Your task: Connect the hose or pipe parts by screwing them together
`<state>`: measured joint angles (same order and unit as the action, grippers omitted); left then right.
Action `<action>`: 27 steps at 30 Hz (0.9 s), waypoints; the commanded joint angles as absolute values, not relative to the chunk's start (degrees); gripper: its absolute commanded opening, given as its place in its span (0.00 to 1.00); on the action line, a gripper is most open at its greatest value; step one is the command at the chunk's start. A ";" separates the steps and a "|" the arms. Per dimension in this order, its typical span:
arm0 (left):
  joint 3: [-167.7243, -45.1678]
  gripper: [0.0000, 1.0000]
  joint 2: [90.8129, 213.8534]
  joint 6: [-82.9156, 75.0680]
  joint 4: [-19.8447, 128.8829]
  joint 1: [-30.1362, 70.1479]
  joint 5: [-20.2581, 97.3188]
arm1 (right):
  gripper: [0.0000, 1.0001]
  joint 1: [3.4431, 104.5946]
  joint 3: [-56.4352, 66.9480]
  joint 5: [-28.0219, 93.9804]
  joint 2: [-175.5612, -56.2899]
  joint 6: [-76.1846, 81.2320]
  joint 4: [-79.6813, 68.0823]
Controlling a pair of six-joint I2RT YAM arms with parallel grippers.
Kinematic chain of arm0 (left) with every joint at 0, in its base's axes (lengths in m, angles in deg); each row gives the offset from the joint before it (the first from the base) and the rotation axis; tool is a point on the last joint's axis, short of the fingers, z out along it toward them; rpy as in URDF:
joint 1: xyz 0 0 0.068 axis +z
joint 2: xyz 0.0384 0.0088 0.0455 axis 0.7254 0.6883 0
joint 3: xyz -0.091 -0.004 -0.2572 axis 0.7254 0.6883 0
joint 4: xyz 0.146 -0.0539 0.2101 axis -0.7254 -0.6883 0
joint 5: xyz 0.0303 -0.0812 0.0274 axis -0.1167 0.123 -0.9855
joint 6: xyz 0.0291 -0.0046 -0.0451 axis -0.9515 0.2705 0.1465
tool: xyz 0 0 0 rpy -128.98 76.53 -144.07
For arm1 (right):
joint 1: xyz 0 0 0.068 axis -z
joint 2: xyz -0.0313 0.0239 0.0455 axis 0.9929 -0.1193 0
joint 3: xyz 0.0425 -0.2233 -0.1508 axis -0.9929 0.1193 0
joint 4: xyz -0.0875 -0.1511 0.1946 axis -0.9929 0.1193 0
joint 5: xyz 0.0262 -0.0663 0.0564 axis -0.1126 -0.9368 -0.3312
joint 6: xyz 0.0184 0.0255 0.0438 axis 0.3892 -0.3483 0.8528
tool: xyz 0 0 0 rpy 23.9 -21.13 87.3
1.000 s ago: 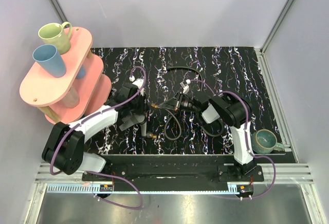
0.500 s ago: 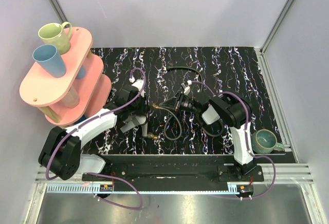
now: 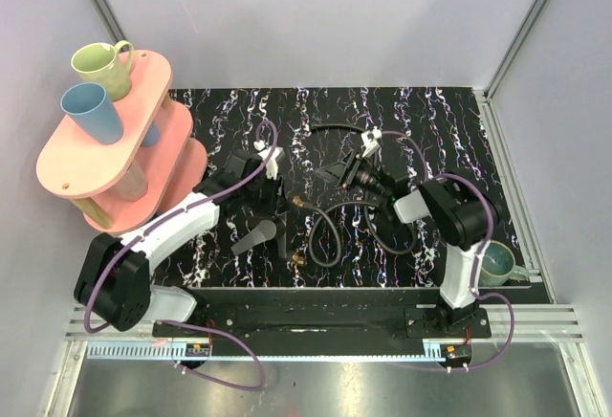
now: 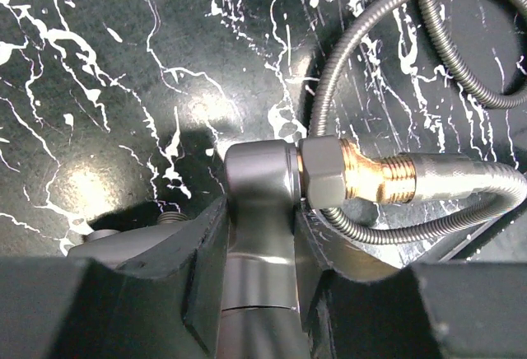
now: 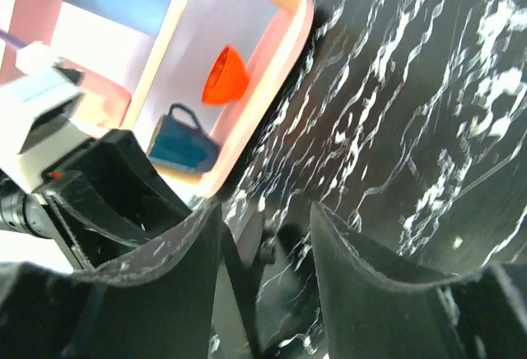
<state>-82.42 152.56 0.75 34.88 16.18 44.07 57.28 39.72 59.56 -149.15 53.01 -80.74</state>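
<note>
My left gripper (image 3: pixel 276 208) is shut on the dark grey forked fitting (image 3: pixel 255 236). In the left wrist view its jaws clamp the fitting's grey neck (image 4: pixel 258 211). The hose's end nut sits on the fitting's brass threaded tip (image 4: pixel 372 179), and the thin grey metal hose (image 4: pixel 328 87) curls away from it. From above, the hose (image 3: pixel 323 241) loops on the mat between the arms and arcs toward the back. My right gripper (image 3: pixel 345 170) hangs open above the mat, apart from the hose. Nothing lies between its fingers (image 5: pixel 366 285) in the right wrist view.
A pink tiered shelf (image 3: pixel 72 166) stands at the left with a green mug (image 3: pixel 103 65) and a blue cup (image 3: pixel 91 111) on top. Its lower tiers hold an orange funnel (image 5: pixel 224 75) and a teal mug (image 5: pixel 179 139). Another teal mug (image 3: pixel 495 261) sits at the mat's right edge.
My right gripper has opened, let go of the hose end and drawn back to the upper right. My left gripper has shifted right with the fitting, and the hose has stayed on its tip.
</note>
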 commanded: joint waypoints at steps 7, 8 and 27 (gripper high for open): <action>-91.84 0.00 158.57 -2.05 27.90 20.83 50.92 | 0.60 54.77 36.32 66.02 -122.31 -9.49 -47.46; -92.80 0.00 159.10 -2.32 26.24 21.19 51.18 | 0.61 53.45 37.11 66.03 -118.73 -16.70 -42.48; -99.05 0.00 167.63 -6.01 17.08 23.65 57.78 | 0.69 35.51 39.24 49.61 -118.34 -63.97 -23.36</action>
